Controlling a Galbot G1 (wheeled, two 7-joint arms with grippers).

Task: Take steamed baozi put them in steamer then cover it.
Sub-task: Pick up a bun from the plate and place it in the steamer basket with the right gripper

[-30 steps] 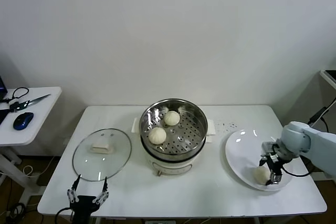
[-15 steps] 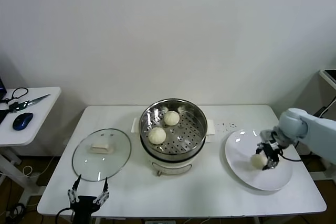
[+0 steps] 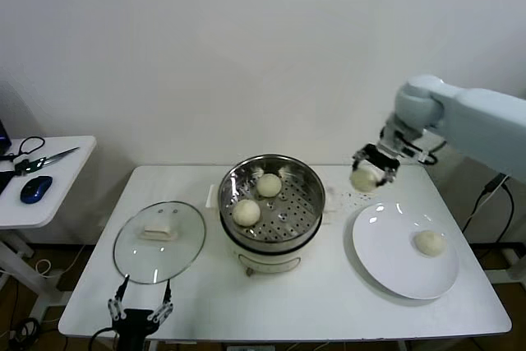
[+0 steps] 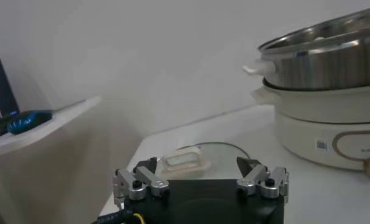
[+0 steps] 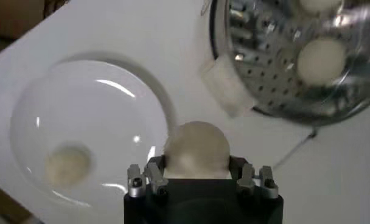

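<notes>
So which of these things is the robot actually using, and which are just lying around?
In use:
- right gripper, holding a bun in the air
- two buns in the steamer
- last bun on the plate
- glass lid, on the table
- left gripper, idle at the table's near edge

Lying about, on the side table:
- mouse
- scissors

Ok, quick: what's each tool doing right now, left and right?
Left tool: open, empty, parked at the table's near edge by the cover.
Right tool: shut on a baozi, raised between plate and steamer.
</notes>
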